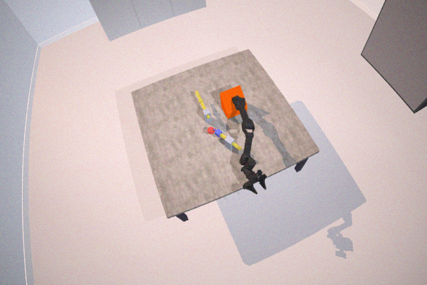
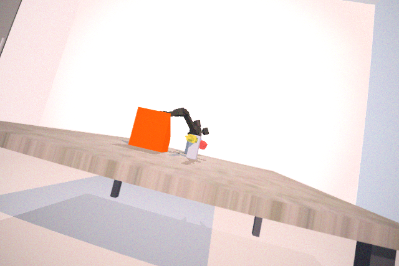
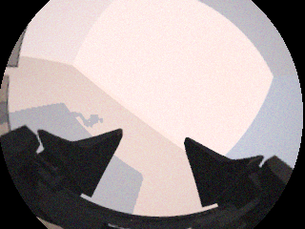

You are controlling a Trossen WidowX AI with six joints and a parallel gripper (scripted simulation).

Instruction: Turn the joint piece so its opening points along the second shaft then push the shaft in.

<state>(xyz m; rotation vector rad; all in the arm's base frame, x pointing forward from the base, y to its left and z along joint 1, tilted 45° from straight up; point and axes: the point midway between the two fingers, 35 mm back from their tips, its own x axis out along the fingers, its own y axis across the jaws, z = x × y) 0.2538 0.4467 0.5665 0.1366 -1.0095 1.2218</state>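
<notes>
A yellow shaft point(image 1: 237, 146) runs through a pale block point(image 1: 229, 139) and bears a blue hinge part point(image 1: 217, 132) with a red joint piece point(image 1: 210, 130) point(image 2: 202, 144) at its end. The red piece is angled to the left; its opening is too small to make out. The second yellow shaft point(image 1: 199, 99) point(image 2: 191, 138) lies in another pale block point(image 1: 206, 112) point(image 2: 194, 147). Its near end stops short of the red piece, with a gap between them. My gripper point(image 1: 261, 190) point(image 3: 153, 135) is open and empty, out past the table's near edge, far from both shafts.
A large orange box point(image 1: 227, 100) point(image 2: 149, 130) stands on the wooden table point(image 1: 165, 178) point(image 2: 238, 182) beside the shafts. The black arm point(image 1: 247, 142) point(image 2: 190, 123) stretches from the orange box, past the right of the red piece's shaft, to the table edge.
</notes>
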